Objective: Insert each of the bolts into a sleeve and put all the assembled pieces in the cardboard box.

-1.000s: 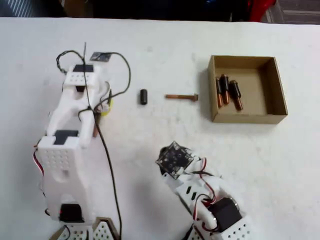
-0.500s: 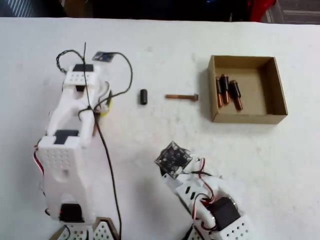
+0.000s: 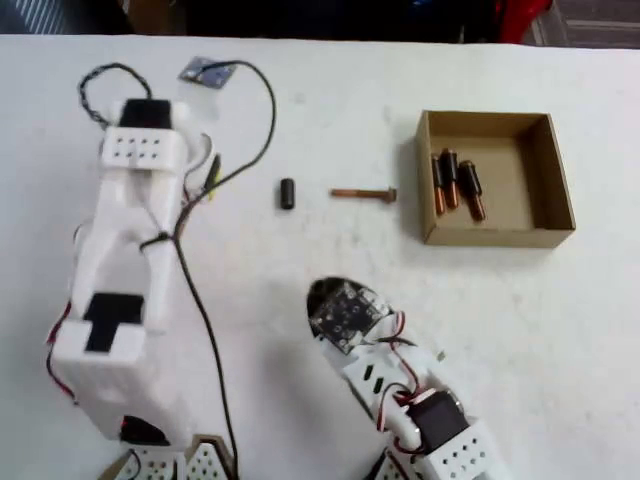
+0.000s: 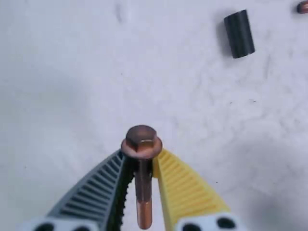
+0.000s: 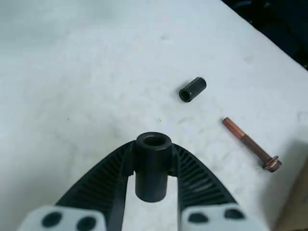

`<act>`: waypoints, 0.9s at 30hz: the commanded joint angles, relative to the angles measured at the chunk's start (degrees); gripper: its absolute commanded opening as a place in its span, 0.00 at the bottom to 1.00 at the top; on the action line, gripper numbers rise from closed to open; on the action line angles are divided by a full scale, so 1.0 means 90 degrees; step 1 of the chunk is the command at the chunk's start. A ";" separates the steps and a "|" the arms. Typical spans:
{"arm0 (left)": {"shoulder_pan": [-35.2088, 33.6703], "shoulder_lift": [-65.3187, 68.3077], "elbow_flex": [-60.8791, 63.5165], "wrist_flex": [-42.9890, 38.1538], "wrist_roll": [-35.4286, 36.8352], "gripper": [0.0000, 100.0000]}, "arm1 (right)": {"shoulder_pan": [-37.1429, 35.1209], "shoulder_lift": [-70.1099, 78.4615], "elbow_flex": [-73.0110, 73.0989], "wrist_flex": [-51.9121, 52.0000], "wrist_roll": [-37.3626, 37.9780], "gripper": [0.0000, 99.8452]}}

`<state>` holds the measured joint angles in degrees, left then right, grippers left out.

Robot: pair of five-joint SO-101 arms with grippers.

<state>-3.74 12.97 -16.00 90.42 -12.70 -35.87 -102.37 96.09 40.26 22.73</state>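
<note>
The left gripper (image 4: 141, 161) clamps a copper bolt (image 4: 141, 144) by its shank, and the right gripper (image 5: 153, 153) grips a black sleeve (image 5: 153, 168), its bore showing. A loose sleeve (image 3: 288, 193) and a loose bolt (image 3: 364, 194) lie apart on the white table (image 3: 300, 80), beside the cardboard box (image 3: 497, 237), which holds 3 assembled pieces (image 3: 453, 185).

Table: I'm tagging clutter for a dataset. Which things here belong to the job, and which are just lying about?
Job: held bolt in left pincer; held sleeve in right pincer; loose bolt; loose sleeve; box; three assembled pieces in it.
Lying about: one dark speck.
</note>
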 commanded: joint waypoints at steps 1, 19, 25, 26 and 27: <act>0.0112 -0.1011 -0.0234 0.0283 -0.0186 0.02 | 0.0005 -0.0073 0.0078 -0.0708 -0.0039 0.02; 0.0278 -0.4313 0.2549 -0.1270 -0.0674 0.02 | 0.0630 -0.0073 0.0039 -0.2115 -0.2217 0.02; 0.0405 -0.5944 0.4298 -0.2481 -0.0899 0.02 | 0.1050 -0.0073 0.0078 -0.2359 -0.2217 0.02; 0.0415 -0.6168 0.4552 -0.2667 -0.0899 0.02 | 0.1001 -0.0073 0.0078 -0.2359 -0.2217 0.02; 0.0454 -0.6374 0.4777 -0.2833 -0.0899 0.02 | 0.0884 -0.0073 0.0078 -0.2359 -0.2208 0.02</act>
<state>-1.36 -37.14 23.12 70.46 -20.18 -27.34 -102.37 96.35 20.40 3.56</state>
